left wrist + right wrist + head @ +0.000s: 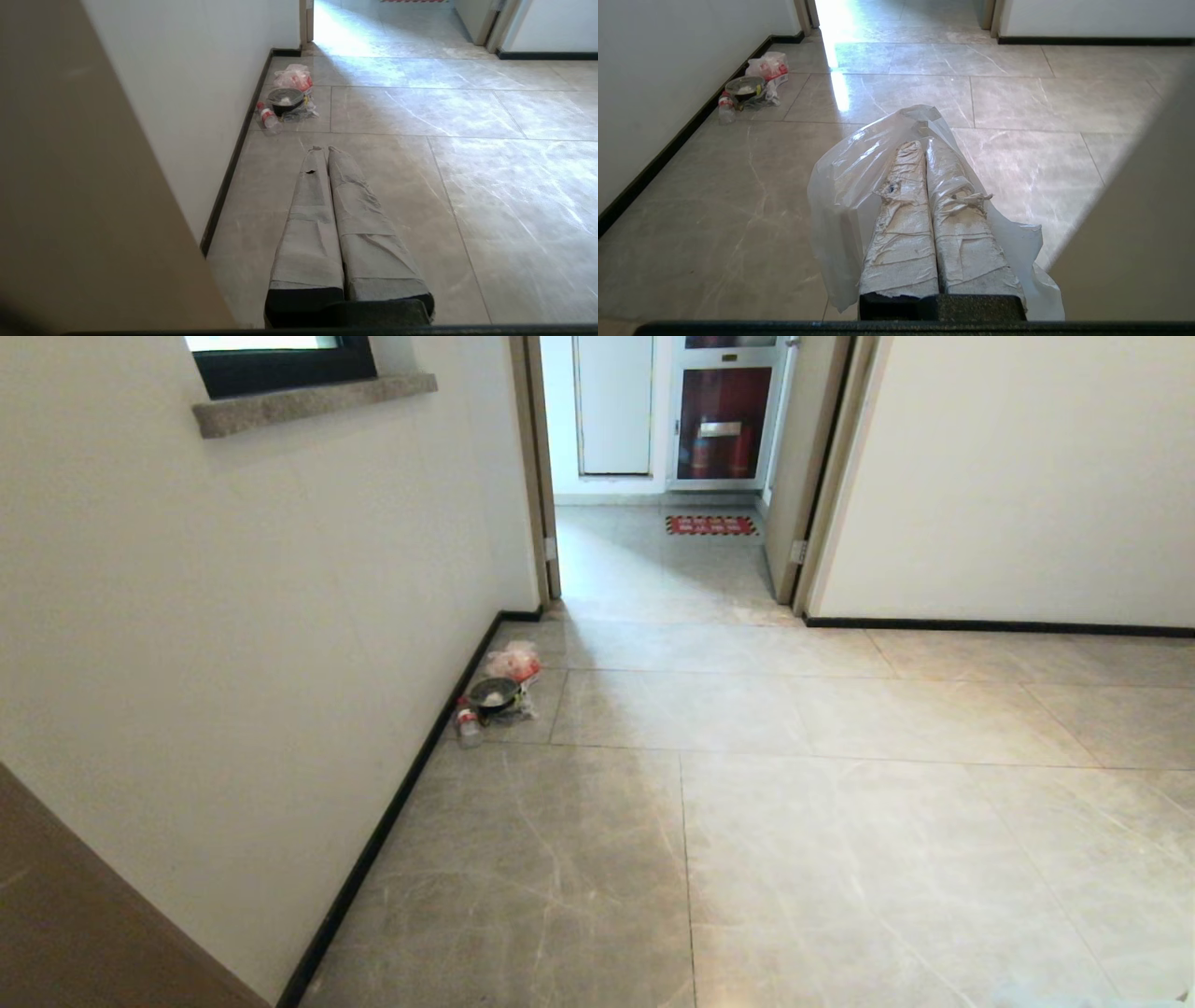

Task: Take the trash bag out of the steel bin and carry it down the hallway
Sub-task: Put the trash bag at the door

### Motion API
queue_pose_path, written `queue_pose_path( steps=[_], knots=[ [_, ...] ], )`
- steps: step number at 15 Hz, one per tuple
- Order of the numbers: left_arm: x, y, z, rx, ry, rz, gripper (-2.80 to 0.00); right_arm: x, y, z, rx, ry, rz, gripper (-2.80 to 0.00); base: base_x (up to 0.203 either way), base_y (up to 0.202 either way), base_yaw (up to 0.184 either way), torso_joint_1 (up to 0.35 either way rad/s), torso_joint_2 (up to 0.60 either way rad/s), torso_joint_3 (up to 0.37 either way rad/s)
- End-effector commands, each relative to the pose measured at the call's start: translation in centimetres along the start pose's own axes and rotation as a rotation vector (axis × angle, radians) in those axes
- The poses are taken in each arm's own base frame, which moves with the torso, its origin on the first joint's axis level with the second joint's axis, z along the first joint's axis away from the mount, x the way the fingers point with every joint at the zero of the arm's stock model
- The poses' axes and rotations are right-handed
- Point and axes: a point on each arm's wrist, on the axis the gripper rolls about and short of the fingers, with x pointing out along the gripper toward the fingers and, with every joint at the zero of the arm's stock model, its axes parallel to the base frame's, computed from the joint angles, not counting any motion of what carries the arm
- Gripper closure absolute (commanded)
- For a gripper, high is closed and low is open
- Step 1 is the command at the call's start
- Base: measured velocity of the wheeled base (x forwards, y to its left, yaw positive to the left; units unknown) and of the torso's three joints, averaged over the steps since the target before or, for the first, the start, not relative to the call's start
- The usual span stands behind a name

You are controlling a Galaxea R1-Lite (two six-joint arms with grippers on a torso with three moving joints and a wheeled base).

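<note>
Right wrist view: the trash bag (840,196), thin, whitish and see-through, is draped over and around the right gripper (923,144). Its plastic wraps both fingers (901,219), which are pressed together side by side, and hangs loose on either side of them. Whether a fold is pinched between the fingers cannot be told; no contents show in the bag. The bag hangs above the hallway (738,210) floor of glossy grey marbled tiles.

Left gripper (325,149): fingers (308,224) pressed together, nothing between them, pointing out over the same floor near the white wall (187,93) with its dark baseboard.

Food bowl (493,694): small, round, black, with a clear lid, on the floor close to the baseboard on the robot's left, well ahead of both grippers. Something pale lies inside it; what it is cannot be told.

Pinkish-red bag (513,661): on the floor just beyond the bowl, touching or nearly touching it.

Plastic bottle (467,726): clear, with a red label, just beside the bowl on its near side, against the baseboard.

Doorway (672,476): open, straight ahead past the bowl, brown-framed. A red floor mat (711,525) lies beyond it before a glass-fronted cabinet (724,420) holding red items.
</note>
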Motion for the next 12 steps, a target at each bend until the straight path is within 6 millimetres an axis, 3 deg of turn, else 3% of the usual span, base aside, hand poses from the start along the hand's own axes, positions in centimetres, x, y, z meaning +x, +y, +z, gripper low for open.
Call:
queue_pose_path(
  steps=[1,12],
  knots=[
    [0.00,0.00,0.01,0.000,-0.001,0.000,0.00,0.00,0.00,0.00,0.000,-0.001,0.000,0.00,0.190,0.000,0.002,0.002,0.01,0.003],
    [0.00,0.00,0.01,0.000,-0.001,0.000,0.00,0.00,0.00,0.00,-0.006,0.000,0.000,0.00,0.193,0.000,0.001,0.002,0.00,0.003]
  ],
)
